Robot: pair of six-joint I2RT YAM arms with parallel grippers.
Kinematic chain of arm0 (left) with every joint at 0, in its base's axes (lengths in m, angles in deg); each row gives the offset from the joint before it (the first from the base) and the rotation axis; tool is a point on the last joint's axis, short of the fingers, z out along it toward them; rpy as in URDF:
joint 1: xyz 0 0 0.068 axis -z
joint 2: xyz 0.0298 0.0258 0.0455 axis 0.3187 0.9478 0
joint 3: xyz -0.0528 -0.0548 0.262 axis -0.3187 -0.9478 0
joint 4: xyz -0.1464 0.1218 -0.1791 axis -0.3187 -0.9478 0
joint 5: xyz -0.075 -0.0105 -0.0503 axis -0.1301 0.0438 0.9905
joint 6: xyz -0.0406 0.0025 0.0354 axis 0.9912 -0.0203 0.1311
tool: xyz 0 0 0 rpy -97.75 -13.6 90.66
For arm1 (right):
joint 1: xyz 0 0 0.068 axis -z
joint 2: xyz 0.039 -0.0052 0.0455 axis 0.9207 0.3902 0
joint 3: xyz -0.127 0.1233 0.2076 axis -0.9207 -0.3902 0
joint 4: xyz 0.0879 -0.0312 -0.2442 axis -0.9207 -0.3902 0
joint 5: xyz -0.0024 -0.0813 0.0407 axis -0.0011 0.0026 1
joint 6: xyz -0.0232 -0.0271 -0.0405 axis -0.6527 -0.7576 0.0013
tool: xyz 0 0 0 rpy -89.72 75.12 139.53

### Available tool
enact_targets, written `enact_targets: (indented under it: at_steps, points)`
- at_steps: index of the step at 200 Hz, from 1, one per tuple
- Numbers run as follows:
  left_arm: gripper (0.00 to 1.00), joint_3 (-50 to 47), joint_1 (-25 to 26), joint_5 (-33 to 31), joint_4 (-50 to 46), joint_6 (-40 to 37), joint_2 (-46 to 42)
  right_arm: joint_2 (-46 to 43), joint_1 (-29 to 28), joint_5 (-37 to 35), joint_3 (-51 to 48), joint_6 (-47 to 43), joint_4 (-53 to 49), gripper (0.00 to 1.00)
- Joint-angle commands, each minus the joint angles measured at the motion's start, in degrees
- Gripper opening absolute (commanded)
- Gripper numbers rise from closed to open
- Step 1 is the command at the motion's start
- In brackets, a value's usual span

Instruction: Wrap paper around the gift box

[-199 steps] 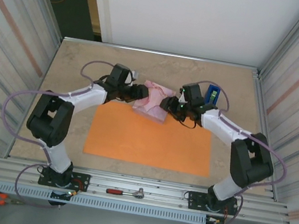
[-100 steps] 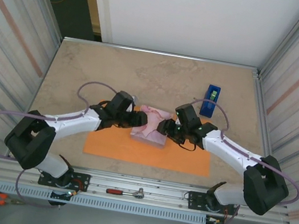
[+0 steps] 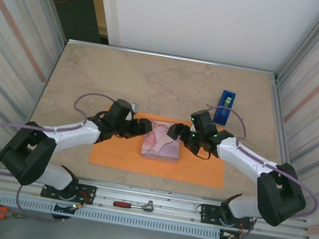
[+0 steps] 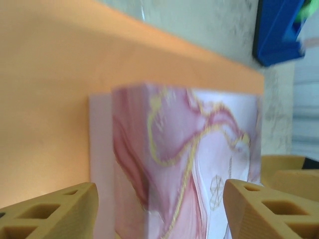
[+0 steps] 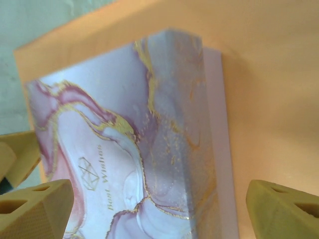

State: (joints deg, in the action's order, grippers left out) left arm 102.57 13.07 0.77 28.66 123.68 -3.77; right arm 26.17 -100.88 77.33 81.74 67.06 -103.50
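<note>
- Holding my left jaws and right jaws wide open, flanking the marbled pink gift box [image 3: 162, 142], gripping nothing.
- Gift box is lying flat on the orange paper [image 3: 117, 153] on the worktop [image 3: 94, 71].

Gold script reading "Best Wishes" runs along the lid of the gift box [image 5: 99, 149], beside a small gold diamond emblem; it lies between the spread jaws of the right gripper [image 5: 159, 206], nearer the left-hand one.
</note>
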Motion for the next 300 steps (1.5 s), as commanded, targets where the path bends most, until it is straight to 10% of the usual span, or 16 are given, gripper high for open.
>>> enact_targets:
  at_steps: [1, 147, 300]
  points:
    - [0.68, -2.0, -4.0, 0.6, 2.1, -1.5, -0.4, -4.1, 3.8, 0.3, -1.5, -2.1, -2.1, 0.88]
    - [0.68, -7.1, -15.8, -0.4, 15.1, 5.0, 14.3, 13.4, 9.9, 3.1, -3.1, -6.7, 5.9, 0.08]
    - [0.69, 4.9, -30.9, 3.0, 2.0, -9.2, 19.2, 36.7, 7.8, 0.5, 26.1, -9.3, -0.6, 0.06]
